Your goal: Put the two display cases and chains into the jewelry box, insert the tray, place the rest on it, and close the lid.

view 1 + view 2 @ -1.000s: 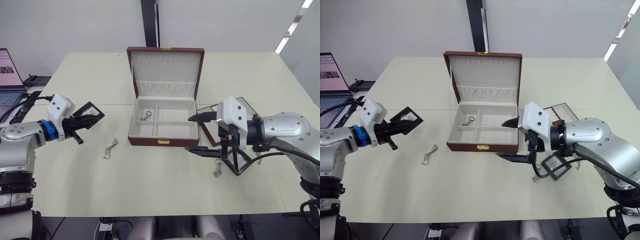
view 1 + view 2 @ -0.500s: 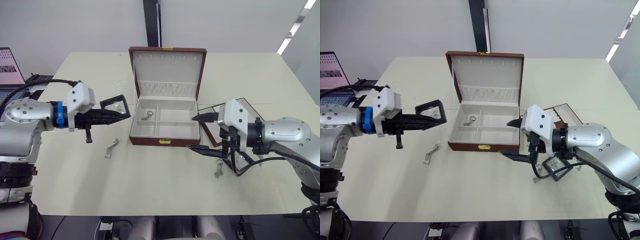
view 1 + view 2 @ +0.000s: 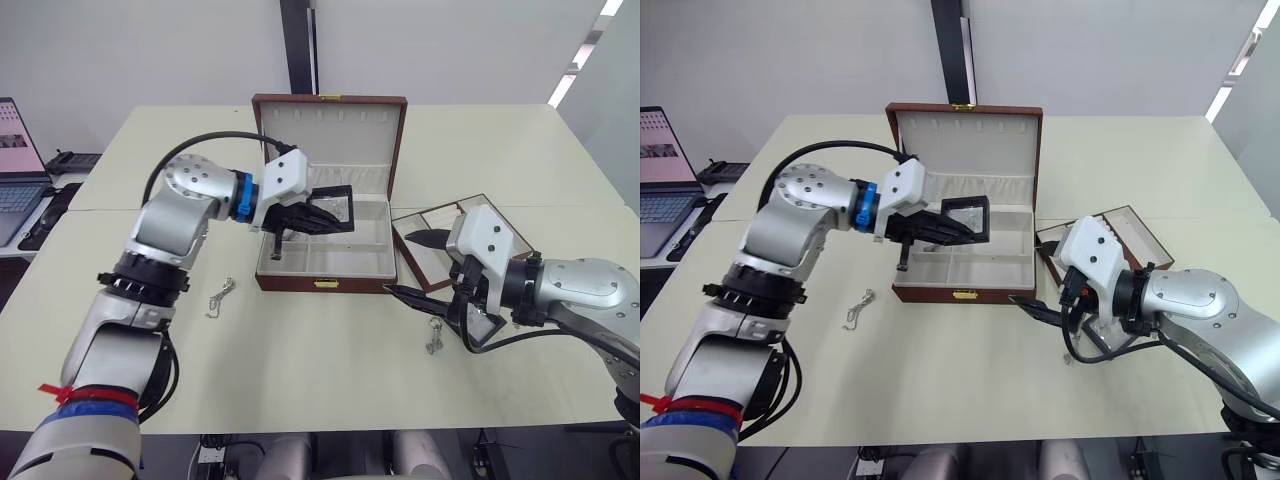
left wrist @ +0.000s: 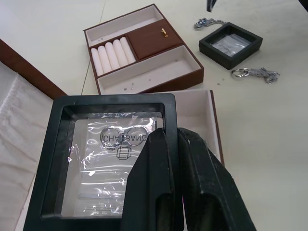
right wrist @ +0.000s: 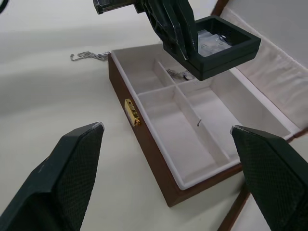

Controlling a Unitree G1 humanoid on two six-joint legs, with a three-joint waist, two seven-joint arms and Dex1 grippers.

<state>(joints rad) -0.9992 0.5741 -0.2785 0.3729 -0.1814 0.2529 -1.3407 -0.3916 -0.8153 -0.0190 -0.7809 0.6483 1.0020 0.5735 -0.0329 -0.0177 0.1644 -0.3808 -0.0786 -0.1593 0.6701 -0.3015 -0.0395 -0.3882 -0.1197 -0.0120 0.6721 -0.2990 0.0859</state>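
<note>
Case (image 4: pixel 103 159), black-framed, clear-windowed, pinched in left hand (image 4: pixel 168 159) above jewelry box (image 3: pixel 325 262); right hand (image 5: pixel 168 168) spread wide.

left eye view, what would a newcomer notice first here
The open jewelry box sits mid-table with its lid standing upright. The left tool holds a black display case over the box's compartments. On the robot's right, the right tool hangs open beside the tray, with the second display case and silver trinkets on the table nearby.
</note>
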